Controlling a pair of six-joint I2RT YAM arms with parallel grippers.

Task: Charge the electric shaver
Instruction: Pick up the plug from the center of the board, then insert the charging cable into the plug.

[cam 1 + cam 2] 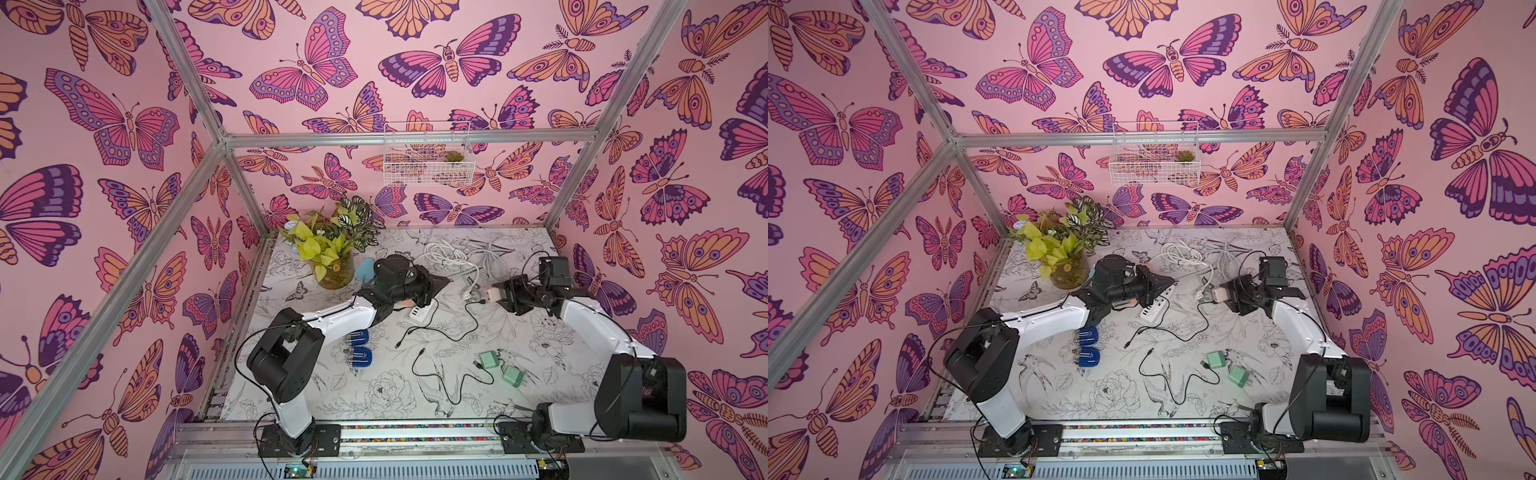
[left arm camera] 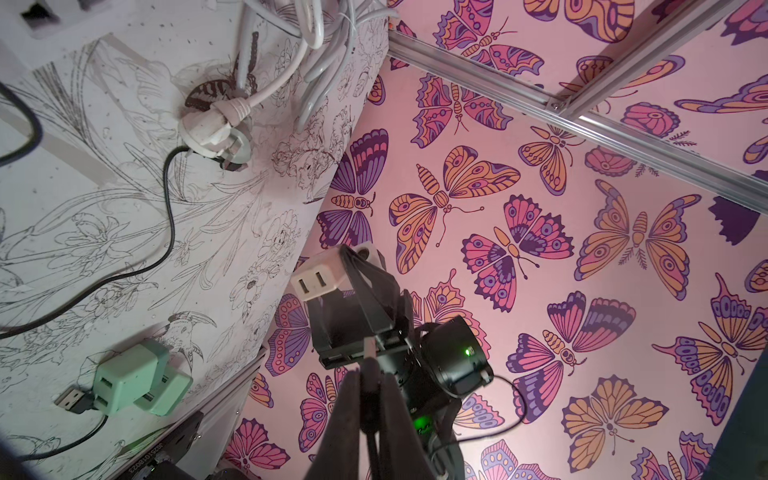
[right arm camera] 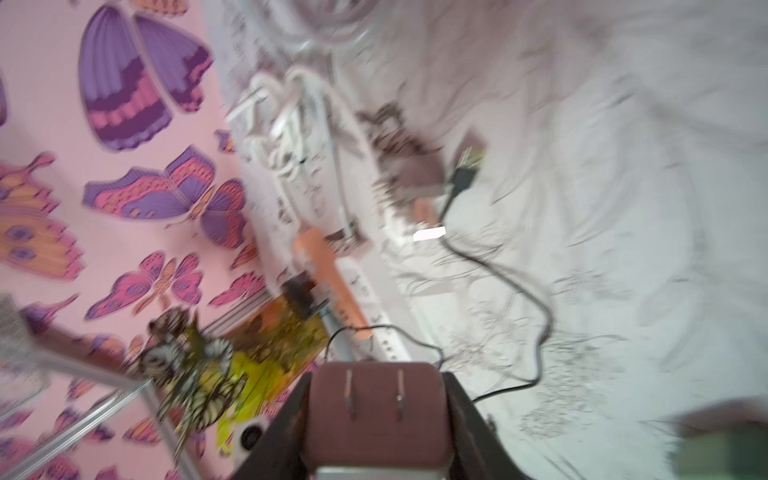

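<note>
Right gripper (image 1: 500, 296) partly closed on adapter (image 3: 378, 409), prongs facing power strip (image 1: 424, 312); I judge plug-in next. Left gripper (image 1: 444, 281) shut, visibly empty, above strip.

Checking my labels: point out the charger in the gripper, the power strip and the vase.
charger (image 2: 316, 277): left wrist view, on its face with the two ports.
power strip (image 1: 1154, 312): a top view, on its near white end.
vase (image 1: 334, 276): a top view, on its glass body.
</note>
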